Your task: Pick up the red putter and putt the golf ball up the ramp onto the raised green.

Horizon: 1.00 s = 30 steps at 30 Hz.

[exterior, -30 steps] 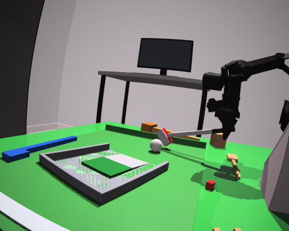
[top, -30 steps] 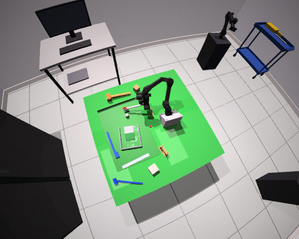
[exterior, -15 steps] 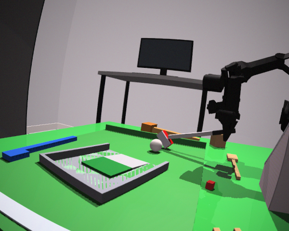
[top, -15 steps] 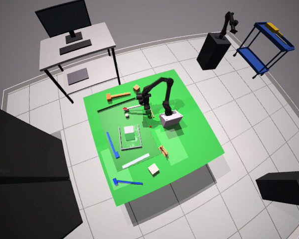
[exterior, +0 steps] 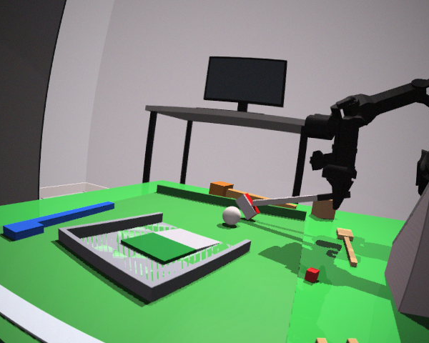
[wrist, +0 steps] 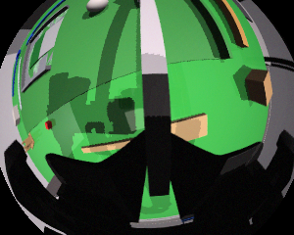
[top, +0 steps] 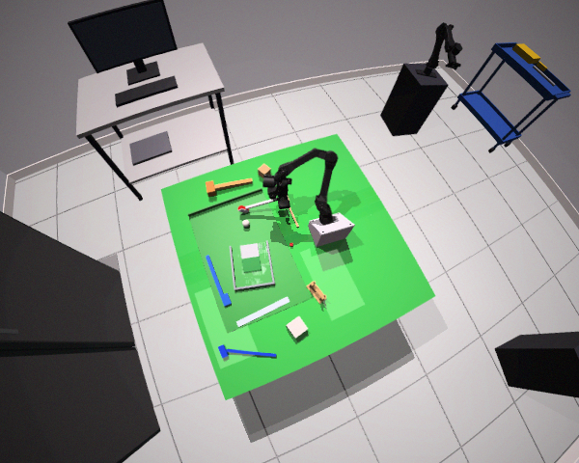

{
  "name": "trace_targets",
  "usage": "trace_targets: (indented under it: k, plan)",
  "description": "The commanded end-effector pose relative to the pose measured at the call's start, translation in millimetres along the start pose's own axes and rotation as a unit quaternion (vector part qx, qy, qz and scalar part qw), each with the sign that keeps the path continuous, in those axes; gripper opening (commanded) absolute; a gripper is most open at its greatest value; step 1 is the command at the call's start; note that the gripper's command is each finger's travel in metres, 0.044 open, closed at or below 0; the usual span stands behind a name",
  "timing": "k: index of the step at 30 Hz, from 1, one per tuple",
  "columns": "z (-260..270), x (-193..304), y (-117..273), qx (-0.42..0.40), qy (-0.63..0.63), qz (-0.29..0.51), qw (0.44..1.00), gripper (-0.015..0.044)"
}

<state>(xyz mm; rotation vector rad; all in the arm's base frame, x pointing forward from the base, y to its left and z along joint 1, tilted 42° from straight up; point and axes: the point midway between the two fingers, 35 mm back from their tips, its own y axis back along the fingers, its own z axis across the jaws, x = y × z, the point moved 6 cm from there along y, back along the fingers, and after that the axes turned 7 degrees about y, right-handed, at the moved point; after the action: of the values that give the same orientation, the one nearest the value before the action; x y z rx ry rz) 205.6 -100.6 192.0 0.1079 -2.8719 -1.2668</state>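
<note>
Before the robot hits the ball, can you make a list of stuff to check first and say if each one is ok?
1. Hand shut on the putter by its handle end: ok.
2. Putter head down near the mat, next to the ball, on the side away from the green: ok.
3. Head touching the ball: cannot tell; the exterior view shows them very close.
4. Ball resting on the mat, not yet on the green: ok.
5. Way from ball to green open: ok; the grey frame is open on the side facing the ball.
6. Orange mallet out of the way behind the dark rail: ok.
</note>
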Motion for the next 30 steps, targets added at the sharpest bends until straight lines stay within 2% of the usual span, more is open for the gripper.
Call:
trace_targets:
  k: [1, 4, 14, 20, 30]
  plan:
    - [0.3, -0.1, 0.0, 0.0, 0.0, 0.0, 1.0, 0.0]
    - [18.2, -7.2, -1.0, -0.006, -0.001, -0.001, 1.0, 0.0]
    - [133.3, -16.3, 1.4, -0.003, -0.003, -0.003, 1.0, 0.0]
    - [135.5, -16.8, 9.5, -0.003, -0.003, -0.004, 1.0, 0.0]
    - [135.3, -16.5, 58.1, -0.004, -0.003, -0.003, 1.0, 0.0]
